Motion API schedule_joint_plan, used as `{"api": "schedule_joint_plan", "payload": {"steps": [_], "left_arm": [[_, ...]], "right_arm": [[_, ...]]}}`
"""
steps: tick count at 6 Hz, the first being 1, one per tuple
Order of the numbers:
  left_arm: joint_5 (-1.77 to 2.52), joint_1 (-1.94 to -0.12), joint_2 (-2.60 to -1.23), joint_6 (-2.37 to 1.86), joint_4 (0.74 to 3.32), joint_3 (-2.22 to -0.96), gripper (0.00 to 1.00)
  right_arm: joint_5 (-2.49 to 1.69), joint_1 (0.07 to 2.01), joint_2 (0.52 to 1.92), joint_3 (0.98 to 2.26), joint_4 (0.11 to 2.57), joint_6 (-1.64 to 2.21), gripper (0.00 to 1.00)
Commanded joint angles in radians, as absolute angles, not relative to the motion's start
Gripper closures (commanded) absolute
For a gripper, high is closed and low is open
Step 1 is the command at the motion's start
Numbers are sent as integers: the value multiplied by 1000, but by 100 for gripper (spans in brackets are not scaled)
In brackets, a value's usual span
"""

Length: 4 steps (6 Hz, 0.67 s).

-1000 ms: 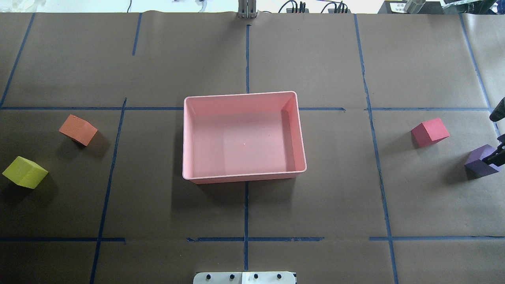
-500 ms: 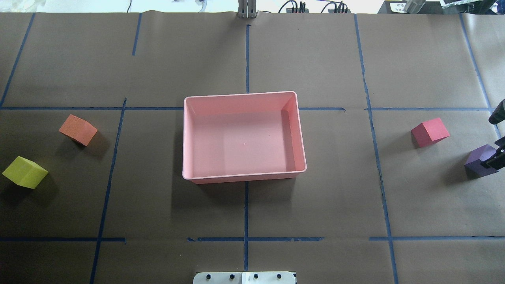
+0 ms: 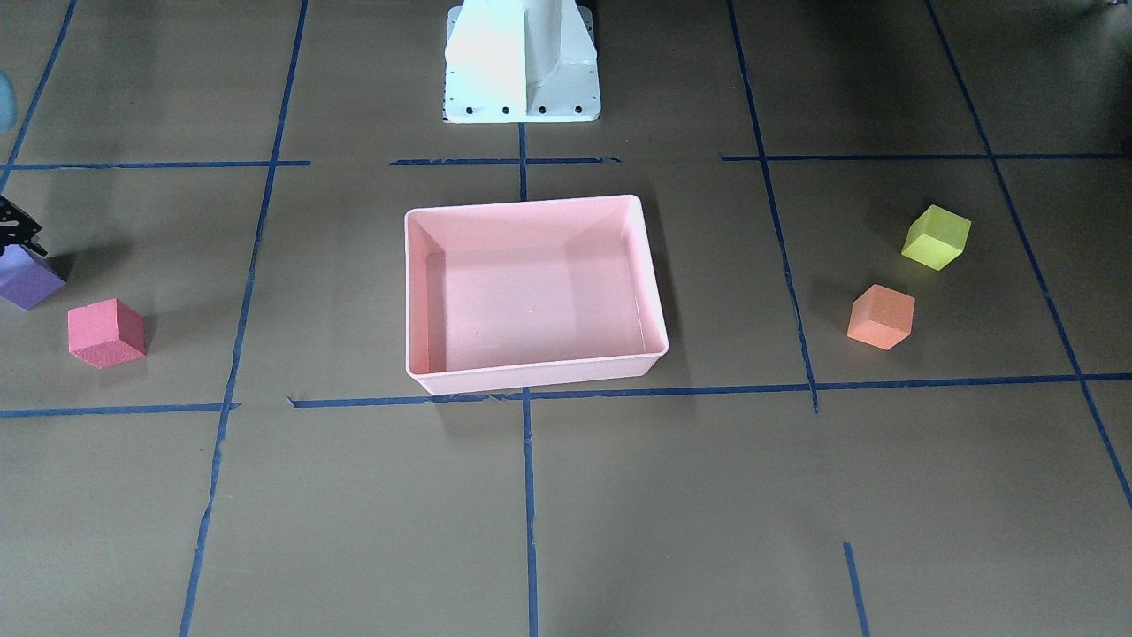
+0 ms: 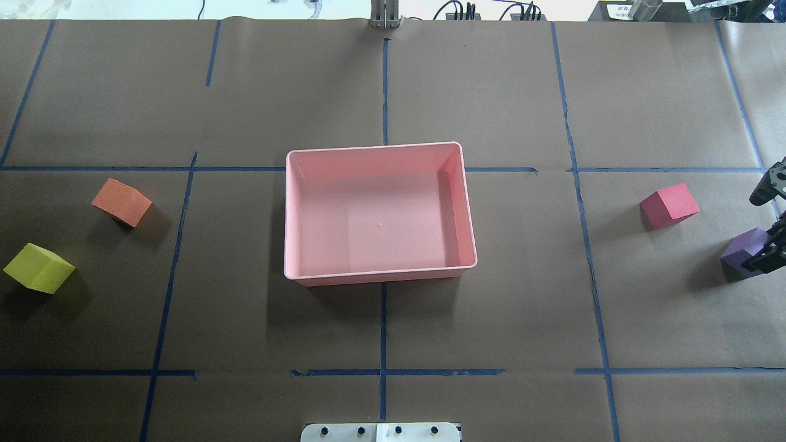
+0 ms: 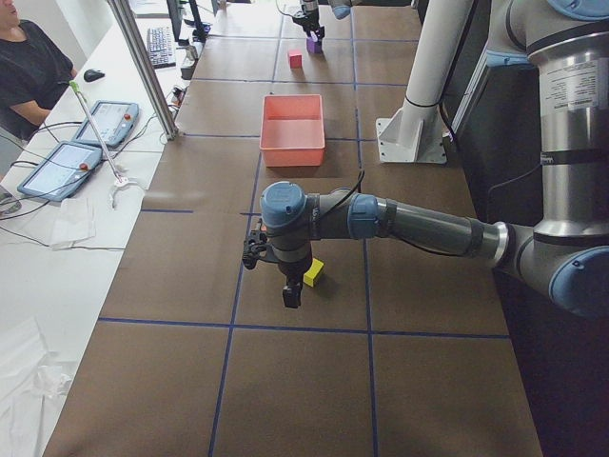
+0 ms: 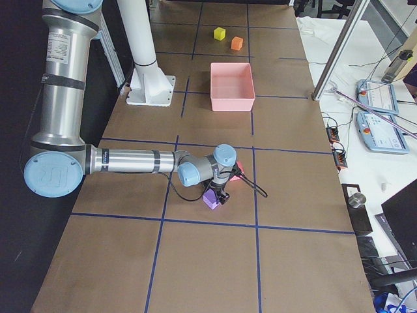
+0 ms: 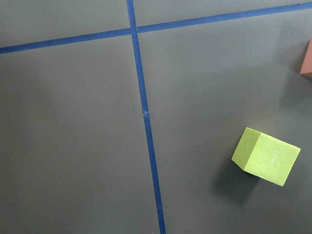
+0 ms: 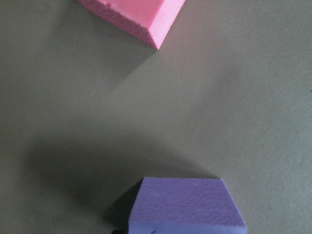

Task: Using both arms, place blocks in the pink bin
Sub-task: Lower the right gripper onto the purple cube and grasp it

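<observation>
Over the last second only the right side changes. The right hand [image 4: 761,258] comes further in from the edge of the overhead view and now covers more of the purple block [image 4: 739,253], which seems to sit a touch nearer the middle than it did. The wrist camera shows that block close under the lens, but not the fingers, so we cannot tell whether this hand is clenched on the block or just resting over it. The block has not left the worktop [image 4: 491,337].

The red-pink block [image 4: 669,205] lies near the purple one, untouched. The orange block [image 4: 121,201] and the yellow-green block [image 4: 38,267] have not moved on the far side. The left hand [image 5: 288,293] hangs just beside the yellow-green block in the side view, and it is open and empty.

The pink bin [image 4: 381,274] sits in the middle with nothing in it. We judge the task is at its first pick, with all four blocks to go.
</observation>
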<state>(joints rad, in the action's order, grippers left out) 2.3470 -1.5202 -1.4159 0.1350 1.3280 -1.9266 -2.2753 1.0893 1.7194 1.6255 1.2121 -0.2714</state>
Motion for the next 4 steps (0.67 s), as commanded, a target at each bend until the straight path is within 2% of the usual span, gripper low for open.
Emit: {"api": "schedule_joint_plan", "payload": {"steps": [1, 2, 3, 4], "left_arm": [[2347, -1520, -1416, 135, 1327, -1928, 0], [2347, -1520, -1416, 135, 1328, -1928, 0], [2349, -1520, -1416, 135, 1327, -1928, 0], [2349, -1520, -1416, 135, 1328, -1927, 0]], "right_arm": [[-2282, 1089, 1726, 1688, 1213, -255, 92], [-2289, 1104, 1759, 1810, 1245, -205, 100], [-2327, 1104, 1764, 1948, 1343, -148, 100], [-2385, 1101, 1753, 2054, 1436, 99, 100]]}}
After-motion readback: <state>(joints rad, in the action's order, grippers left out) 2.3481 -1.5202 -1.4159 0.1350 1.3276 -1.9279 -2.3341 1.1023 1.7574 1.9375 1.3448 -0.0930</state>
